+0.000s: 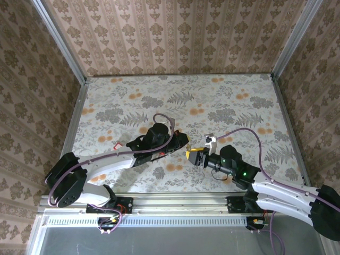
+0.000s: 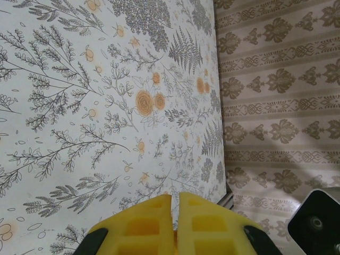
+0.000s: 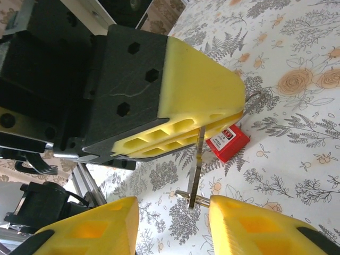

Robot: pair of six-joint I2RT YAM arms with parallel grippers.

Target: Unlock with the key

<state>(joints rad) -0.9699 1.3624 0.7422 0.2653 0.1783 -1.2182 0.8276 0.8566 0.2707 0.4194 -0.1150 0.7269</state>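
Top view, tools: You see the left tool (image 1: 181,141) and the right tool (image 1: 192,155) meet tip to tip near the middle of the flowery desk (image 1: 212,101).
Top view, around: A small red thing (image 1: 118,144) lies on the desk, well off to the left beside the left arm. A purple cable (image 1: 249,133) loops over the right arm. Patterned walls (image 1: 175,37) close the desk in on three sides.
Left wrist view, tool: Your left tool (image 2: 174,207) has its yellow fingers pressed together, with just a thin slit between them.
Left wrist view, around: Bare desk (image 2: 79,106) lies ahead and a wall (image 2: 276,106) stands on the right. A black and grey block (image 2: 319,223) sits in the bottom corner; you cannot tell what it is.
Right wrist view, key: The key (image 3: 197,159) is a thin metal strip. It hangs down out of the left tool (image 3: 234,114), which is clamped on its top end.
Right wrist view, right tool: Your right tool (image 3: 172,212) is wide apart. The key's low end sits between its two fingers. A small silver pin (image 3: 197,200) there touches the finger on the right of the picture.
Right wrist view, in the way: The left tool's big yellow tip covers the top of the key.
Right wrist view, padlock: A red padlock (image 3: 228,142) with a silver shackle (image 3: 255,98) sits just behind the key, low by the desk (image 3: 297,64). You cannot tell if it touches the left tool.
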